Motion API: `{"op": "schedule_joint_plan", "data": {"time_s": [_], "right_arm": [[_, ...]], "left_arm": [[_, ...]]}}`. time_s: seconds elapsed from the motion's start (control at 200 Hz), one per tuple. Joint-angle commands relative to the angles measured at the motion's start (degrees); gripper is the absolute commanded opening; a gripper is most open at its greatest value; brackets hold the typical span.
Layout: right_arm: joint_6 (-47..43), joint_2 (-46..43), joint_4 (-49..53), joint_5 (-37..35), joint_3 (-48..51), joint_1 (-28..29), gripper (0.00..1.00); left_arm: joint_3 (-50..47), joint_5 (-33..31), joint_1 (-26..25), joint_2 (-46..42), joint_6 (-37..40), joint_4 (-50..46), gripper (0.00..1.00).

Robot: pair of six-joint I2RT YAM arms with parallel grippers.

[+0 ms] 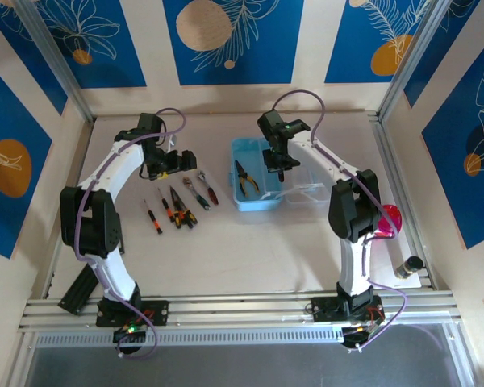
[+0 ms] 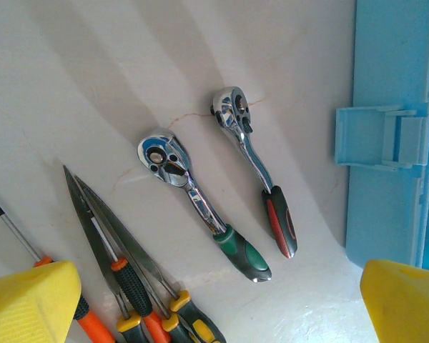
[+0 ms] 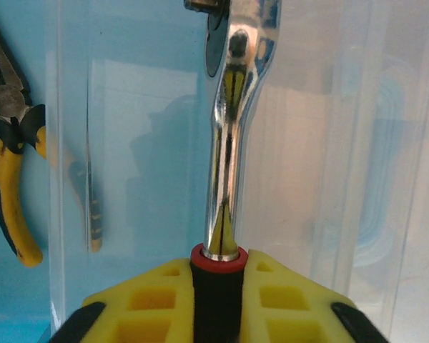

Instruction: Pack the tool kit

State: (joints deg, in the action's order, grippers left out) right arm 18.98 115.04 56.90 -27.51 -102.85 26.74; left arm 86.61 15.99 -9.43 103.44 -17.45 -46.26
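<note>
Ratchet wrench (image 3: 229, 143) head: top edge cuts it off.
Its grip: yellow pads (image 3: 146, 300) hide most from you.
Orange screwdriver (image 2: 14, 230) handle: behind your left fingertip (image 2: 28, 304).

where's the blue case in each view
top external: case at centre, slightly right
left wrist: case along the right edge, latch facing left
right wrist: case is the blue at left, behind the ratchet in the right gripper
landmark: pliers lying in it, top and right wrist views

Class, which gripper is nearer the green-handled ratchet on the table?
Left. The left gripper hangs over the green-handled ratchet, jaws open; the right gripper is off over the blue case, clasping a second ratchet.
</note>
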Motion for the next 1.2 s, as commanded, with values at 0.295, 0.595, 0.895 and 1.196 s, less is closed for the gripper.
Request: {"op": "schedule_joint_plan", "data": {"time_s": [0.295,0.595,0.895,1.196], "right_arm": [[-0.2,-0.8,2.9,-2.9,-3.6,0.6,0.67],[-4.5,-7.3,-0.4,9.8,-3.4,3.0,0.99],[-6.2,-8.1,-4.0,17.5,-0.2,5.1,0.99],[-6.5,-7.2,-4.3,18.8,0.2,5.3,0.99]], "left_arm": [[-2.4,-1.0,-0.1,-2.0,1.2,-1.3,1.00],[-7.7,-5.8,-0.1,-2.7,0.1,-2.0,1.00],[-14.5,-12.9,0.3,-2.6,-3.1,0.2,0.77],[-15.3,-15.2,1.1,2.4,-4.5,3.6,0.49]]}}
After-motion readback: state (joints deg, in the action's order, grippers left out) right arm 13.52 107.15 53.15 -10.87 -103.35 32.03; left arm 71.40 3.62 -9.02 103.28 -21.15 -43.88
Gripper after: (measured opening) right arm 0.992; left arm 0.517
